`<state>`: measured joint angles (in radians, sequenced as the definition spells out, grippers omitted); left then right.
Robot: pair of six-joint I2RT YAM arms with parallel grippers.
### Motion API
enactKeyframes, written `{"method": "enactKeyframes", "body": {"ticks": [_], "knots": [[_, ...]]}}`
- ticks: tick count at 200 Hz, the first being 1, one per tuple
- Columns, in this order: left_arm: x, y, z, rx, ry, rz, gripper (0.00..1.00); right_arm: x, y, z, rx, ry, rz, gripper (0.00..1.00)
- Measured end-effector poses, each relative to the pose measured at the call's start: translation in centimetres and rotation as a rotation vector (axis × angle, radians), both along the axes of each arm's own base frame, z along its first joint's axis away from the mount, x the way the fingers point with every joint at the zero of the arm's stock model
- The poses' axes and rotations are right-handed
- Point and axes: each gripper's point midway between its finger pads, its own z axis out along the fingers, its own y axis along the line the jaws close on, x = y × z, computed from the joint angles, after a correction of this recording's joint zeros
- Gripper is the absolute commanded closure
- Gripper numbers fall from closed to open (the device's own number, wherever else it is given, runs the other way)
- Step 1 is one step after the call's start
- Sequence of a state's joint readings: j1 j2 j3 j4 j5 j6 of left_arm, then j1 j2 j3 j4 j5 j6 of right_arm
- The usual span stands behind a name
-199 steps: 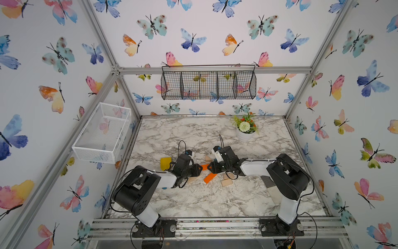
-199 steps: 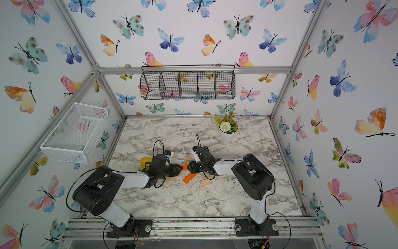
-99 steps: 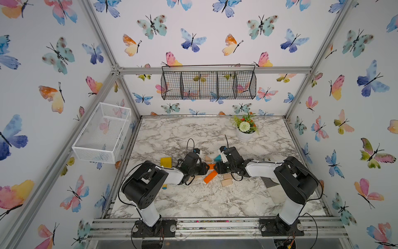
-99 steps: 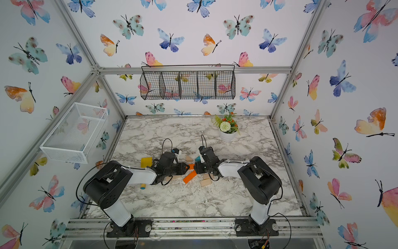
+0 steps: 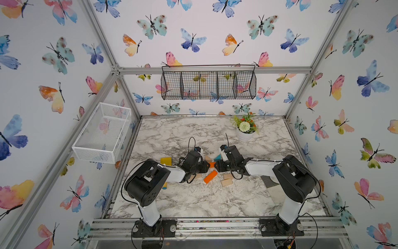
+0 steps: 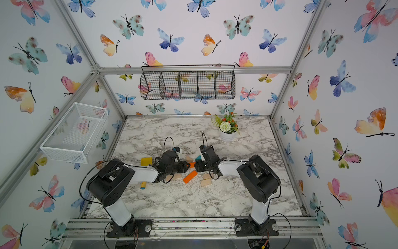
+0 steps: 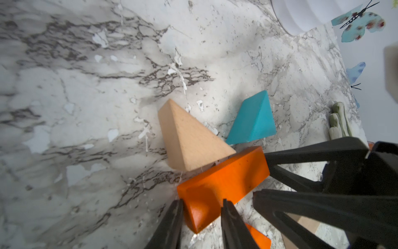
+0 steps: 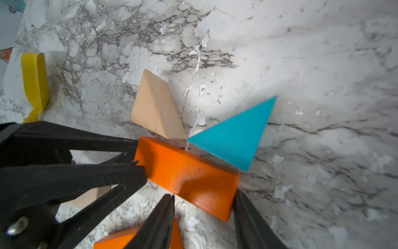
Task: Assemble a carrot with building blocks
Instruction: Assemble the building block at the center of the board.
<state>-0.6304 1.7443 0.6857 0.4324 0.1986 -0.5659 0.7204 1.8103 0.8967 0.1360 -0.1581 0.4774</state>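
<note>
The left arm is reaching farther in over the bench (image 5: 193, 200) than a second ago, the right arm has shifted back toward its own side, and the two grippers are now meeting on one piece. The left gripper (image 7: 202, 202) is pinching one end of the orange bar (image 7: 228, 176) across its width, and the right gripper (image 8: 204, 194) is pinching the opposite end the same way (each pair of fingers is touching both long sides, as far as the wrist views show). The bar is lying flat, with its long axis running straight from one gripper to the other. The tan triangle (image 7: 189, 140) and teal triangle (image 7: 252, 120) are sitting on its far side, their corners meeting near the middle of its far edge. My guess is that this first row is being squared up under them. The second orange bar (image 5: 210, 176) is lying just on the near side, slanting across that axis and about equally close to both arms, so it will probably need turning parallel before sliding in.
</note>
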Motion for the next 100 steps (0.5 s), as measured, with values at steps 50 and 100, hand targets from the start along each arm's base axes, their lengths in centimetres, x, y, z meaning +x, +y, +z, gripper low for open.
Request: {"method": "enactKeyframes", "body": {"ticks": [50,100], "knots": [[0.14,0.02,-0.02,0.009,0.001,0.002,0.55,0.17,0.15,0.16,0.002,-0.004,0.000,0.43],[0.36,0.01,0.71,0.014,-0.032,0.001,0.34,0.32,0.20,0.13,-0.013,-0.012,-0.008,0.38]]}}
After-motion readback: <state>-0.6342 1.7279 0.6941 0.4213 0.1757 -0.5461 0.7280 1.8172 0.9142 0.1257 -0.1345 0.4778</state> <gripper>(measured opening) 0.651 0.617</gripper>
